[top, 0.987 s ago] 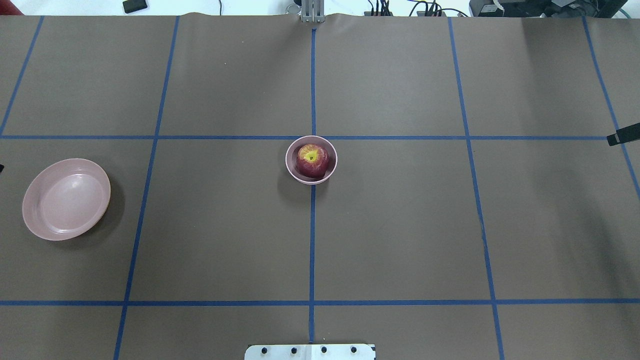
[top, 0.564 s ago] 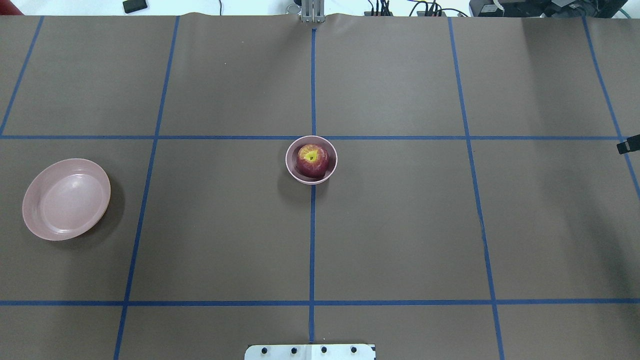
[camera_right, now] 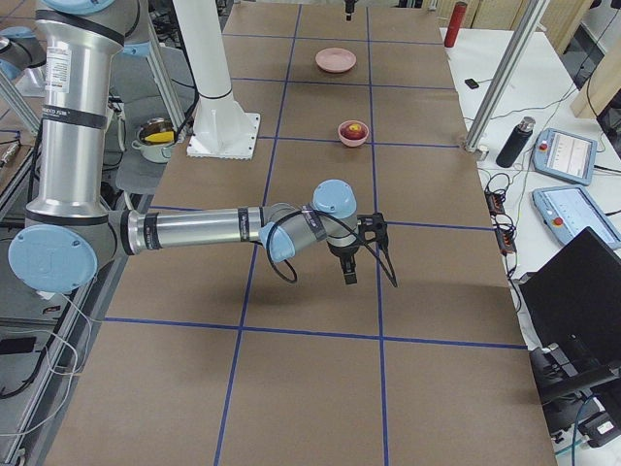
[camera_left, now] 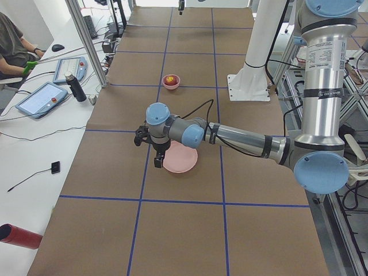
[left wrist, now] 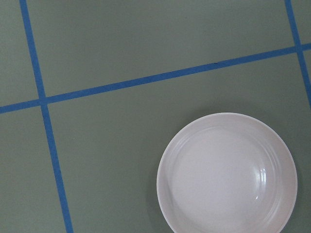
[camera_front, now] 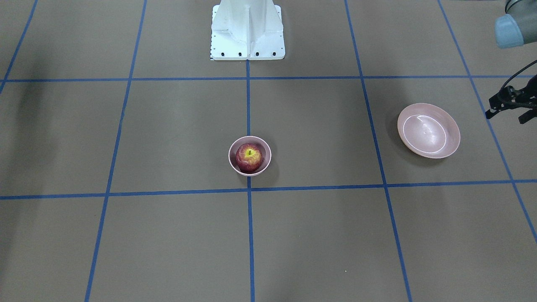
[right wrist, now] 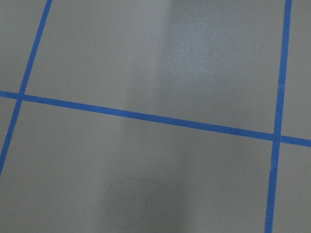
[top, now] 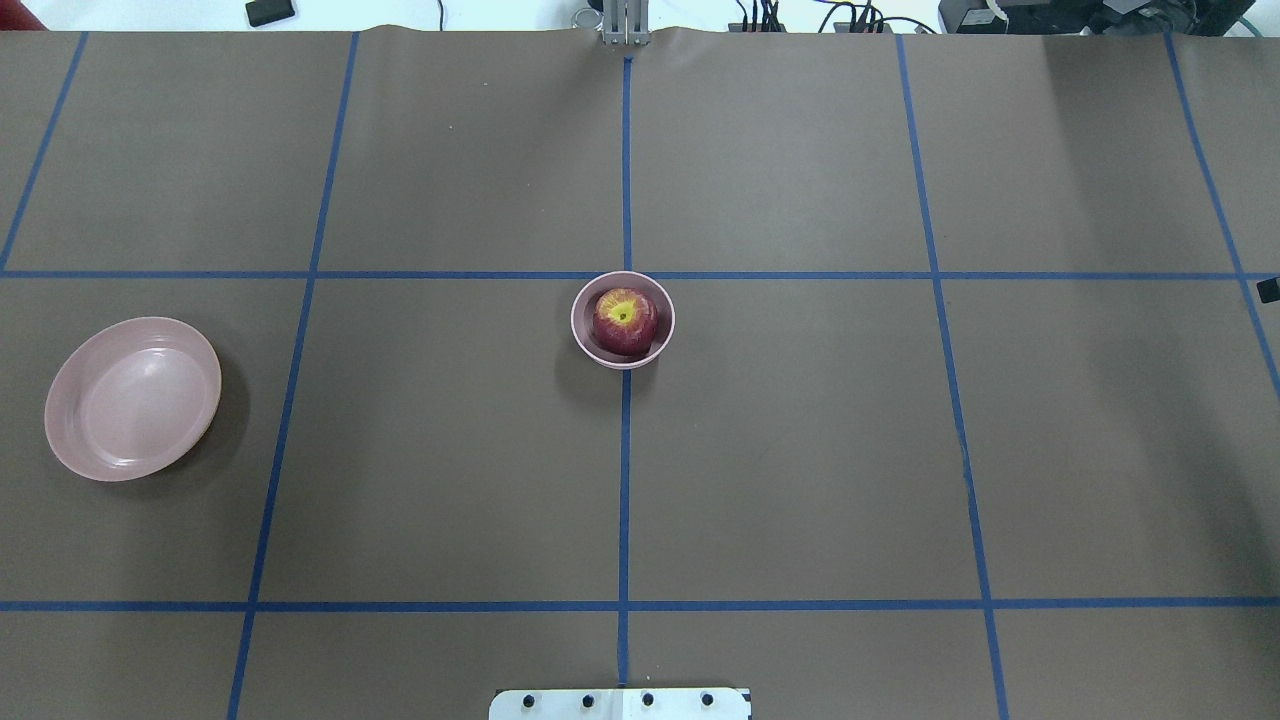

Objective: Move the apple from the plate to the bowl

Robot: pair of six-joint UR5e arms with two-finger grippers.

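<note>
One change we see: right gripper (top: pixel 1270 290) slid nearly off the desk's right edge, can't tell its fingers. Left gripper (camera_front: pixel 507 115) fingers apart, apple (top: pixel 625 322) in bowl (top: pixel 576 322).

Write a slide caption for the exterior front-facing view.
Apple rests inside the small pink bowl; the wide pink plate lies empty, well apart, toward the robot's left.

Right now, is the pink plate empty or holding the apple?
Empty: the pink plate shows only its bare base; the apple sits inside the small bowl.
</note>
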